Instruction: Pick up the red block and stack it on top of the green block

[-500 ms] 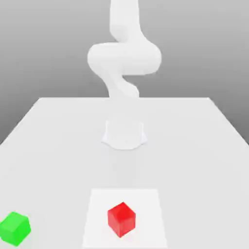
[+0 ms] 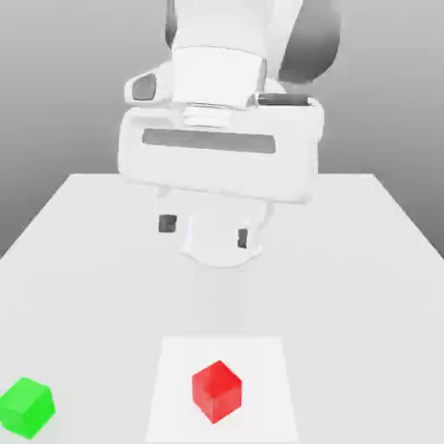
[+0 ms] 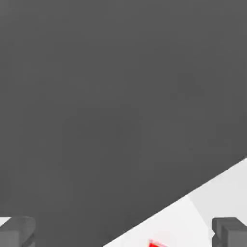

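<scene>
Two blocks, red (image 2: pixel 217 392) and green (image 2: pixel 27 408), sit apart; the hand (image 2: pixel 205 232), spread and empty, likely must descend over red next.

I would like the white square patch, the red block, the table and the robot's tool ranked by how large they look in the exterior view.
1. Table
2. Tool
3. White square patch
4. Red block

The tool's rank counts its wide white body.
</scene>
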### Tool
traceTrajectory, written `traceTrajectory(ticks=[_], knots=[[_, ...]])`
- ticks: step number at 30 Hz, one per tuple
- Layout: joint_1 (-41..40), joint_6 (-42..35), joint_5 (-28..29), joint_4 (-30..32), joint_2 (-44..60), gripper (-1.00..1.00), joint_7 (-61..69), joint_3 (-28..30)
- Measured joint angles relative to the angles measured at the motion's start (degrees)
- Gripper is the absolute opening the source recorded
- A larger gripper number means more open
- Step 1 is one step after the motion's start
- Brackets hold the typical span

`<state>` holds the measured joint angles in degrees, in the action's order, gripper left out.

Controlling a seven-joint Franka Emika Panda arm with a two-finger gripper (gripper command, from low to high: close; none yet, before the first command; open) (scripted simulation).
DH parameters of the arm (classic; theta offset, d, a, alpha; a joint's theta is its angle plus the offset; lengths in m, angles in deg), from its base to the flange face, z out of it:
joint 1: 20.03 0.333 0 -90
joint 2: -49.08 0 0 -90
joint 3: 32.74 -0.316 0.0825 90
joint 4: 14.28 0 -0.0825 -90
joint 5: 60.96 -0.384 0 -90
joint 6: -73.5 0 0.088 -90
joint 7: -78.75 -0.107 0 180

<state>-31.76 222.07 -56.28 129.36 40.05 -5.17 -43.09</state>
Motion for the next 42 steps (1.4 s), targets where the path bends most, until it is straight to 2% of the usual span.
traceTrajectory(ticks=[8, 13, 14, 21, 27, 35, 38, 39, 42], knots=[[0.38, 8.06, -0.80, 4.95, 16.28, 0.00, -14.27, 0.63], [2.82, 16.32, 2.72, 3.85, 26.59, 0.00, -17.94, 3.84], [3.23, 17.28, 3.13, 3.68, 27.74, -1.00, -18.26, 4.34], [3.16, 17.25, 3.10, 3.71, 27.57, -1.00, -18.26, 4.25], [0.44, 8.07, -1.59, 4.54, 17.50, -1.00, -14.26, 1.92], [-12.54, -0.50, -5.21, -7.84, 21.20, -1.00, -3.13, 10.84], [-15.87, 2.16, -6.28, -11.63, 27.69, -1.00, -0.54, 12.60], [-16.30, 3.77, -6.51, -12.03, 29.71, 1.00, -0.20, 12.57], [-16.30, 3.77, -6.51, -12.03, 29.71, 1.00, -0.20, 12.57]])
